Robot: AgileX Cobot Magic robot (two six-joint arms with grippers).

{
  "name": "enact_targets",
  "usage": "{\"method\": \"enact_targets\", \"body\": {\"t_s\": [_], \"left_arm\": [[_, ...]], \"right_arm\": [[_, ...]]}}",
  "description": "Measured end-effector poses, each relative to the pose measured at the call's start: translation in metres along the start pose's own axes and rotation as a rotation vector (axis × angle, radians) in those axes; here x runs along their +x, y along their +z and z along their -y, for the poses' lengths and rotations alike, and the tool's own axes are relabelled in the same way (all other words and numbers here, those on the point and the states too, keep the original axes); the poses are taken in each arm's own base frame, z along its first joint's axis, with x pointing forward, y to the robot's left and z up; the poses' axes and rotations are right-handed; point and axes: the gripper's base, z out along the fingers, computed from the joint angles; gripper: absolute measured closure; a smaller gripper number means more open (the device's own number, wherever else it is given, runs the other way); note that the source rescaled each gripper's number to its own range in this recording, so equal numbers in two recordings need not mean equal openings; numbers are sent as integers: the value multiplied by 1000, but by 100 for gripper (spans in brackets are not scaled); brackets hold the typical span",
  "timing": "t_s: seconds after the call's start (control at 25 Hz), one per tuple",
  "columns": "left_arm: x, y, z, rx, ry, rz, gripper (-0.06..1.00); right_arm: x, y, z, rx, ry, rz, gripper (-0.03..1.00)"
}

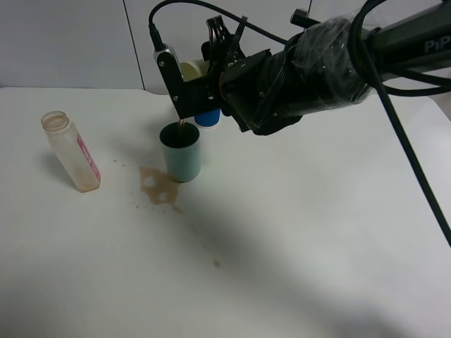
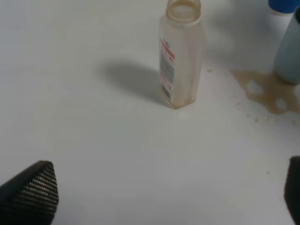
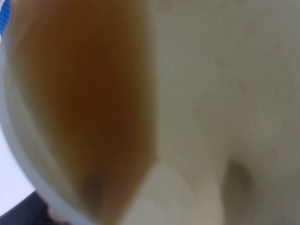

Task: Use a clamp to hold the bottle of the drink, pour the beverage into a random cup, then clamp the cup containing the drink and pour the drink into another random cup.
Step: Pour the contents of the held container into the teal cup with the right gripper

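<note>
My right gripper (image 1: 196, 83) reaches across the table and is shut on a cream cup (image 1: 192, 69), tilted over a teal cup (image 1: 181, 153). A thin brown stream falls from it into the teal cup. The right wrist view is filled by the cream cup's inside (image 3: 225, 93) with brown drink (image 3: 93, 93) pooled against its lower wall. The drink bottle (image 1: 70, 151), uncapped and almost empty, stands upright at the left; it also shows in the left wrist view (image 2: 180, 51). My left gripper (image 2: 161, 201) is open and empty, well short of the bottle.
A blue cup (image 1: 207, 118) stands just behind the teal cup. A brown spill (image 1: 156, 186) lies on the white table in front of the teal cup, with small drops trailing toward the front; the spill (image 2: 267, 91) also shows in the left wrist view.
</note>
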Motion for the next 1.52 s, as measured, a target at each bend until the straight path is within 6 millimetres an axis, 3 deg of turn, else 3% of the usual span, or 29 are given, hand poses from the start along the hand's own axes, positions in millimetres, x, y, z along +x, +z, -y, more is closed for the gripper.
{"method": "enact_targets", "body": {"t_s": [0.84, 1.52], "left_arm": [[0, 0, 0, 0, 0, 0, 2], [0, 0, 0, 0, 0, 0, 2]], "right_arm": [[-2, -1, 0, 1, -106, 4, 97], [-15, -7, -2, 6, -366, 54, 97]]}}
